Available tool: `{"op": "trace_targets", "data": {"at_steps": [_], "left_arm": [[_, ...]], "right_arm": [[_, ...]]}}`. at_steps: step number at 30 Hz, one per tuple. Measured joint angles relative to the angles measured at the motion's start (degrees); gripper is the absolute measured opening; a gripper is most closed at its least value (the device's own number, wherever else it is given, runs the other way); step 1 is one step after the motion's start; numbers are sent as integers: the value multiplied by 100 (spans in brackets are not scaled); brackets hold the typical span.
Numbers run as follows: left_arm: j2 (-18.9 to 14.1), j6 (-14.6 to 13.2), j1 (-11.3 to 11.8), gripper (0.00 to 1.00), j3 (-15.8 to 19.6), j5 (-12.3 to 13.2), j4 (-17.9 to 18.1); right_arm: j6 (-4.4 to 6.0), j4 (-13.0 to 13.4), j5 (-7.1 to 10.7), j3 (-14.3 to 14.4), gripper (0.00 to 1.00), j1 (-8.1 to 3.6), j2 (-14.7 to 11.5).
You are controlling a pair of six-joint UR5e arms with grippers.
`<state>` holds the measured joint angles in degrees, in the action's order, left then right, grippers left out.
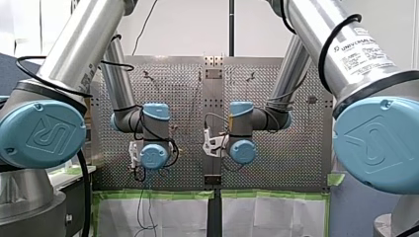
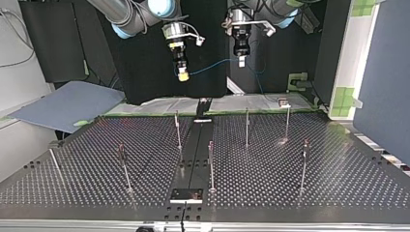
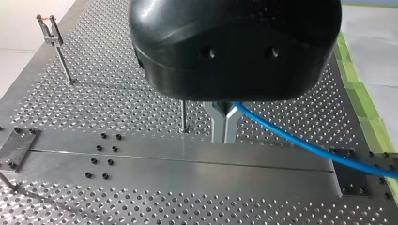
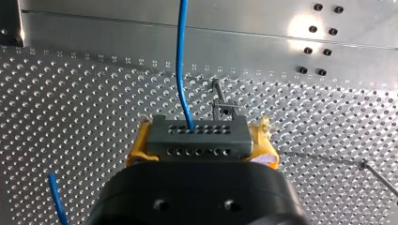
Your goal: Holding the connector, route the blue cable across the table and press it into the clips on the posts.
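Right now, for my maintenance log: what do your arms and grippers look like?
Both arms: silver tubes, light-blue joint caps with UR logo, black cables. My left gripper: black housing, metal fingers. My right gripper: black housing, yellow pads.

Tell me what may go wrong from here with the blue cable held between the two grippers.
My right gripper holds the grey perforated connector block between yellow pads; a hard pull on the thin blue cable could twist it loose. My left gripper hangs almost over a thin metal post and might knock it when lowering.
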<state>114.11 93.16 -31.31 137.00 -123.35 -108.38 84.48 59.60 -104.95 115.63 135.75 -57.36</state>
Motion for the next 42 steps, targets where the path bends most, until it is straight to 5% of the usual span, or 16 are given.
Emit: {"op": "trace_targets", "data": {"at_steps": [11,22,33,42], "left_arm": [[0,0,-6,0,0,0,-1],[0,0,-9,0,0,0,0],[4,-3,-13,0,-4,-3,-3],[364,-59,-169,0,-50,-207,-85]], "right_arm": [[-5,-10,2,-10,0,-2,8],[-17,-358,-8,-42,0,0,378],[-18,-387,-9,-44,0,0,421],[-18,-387,-8,-44,0,0,422]]}}
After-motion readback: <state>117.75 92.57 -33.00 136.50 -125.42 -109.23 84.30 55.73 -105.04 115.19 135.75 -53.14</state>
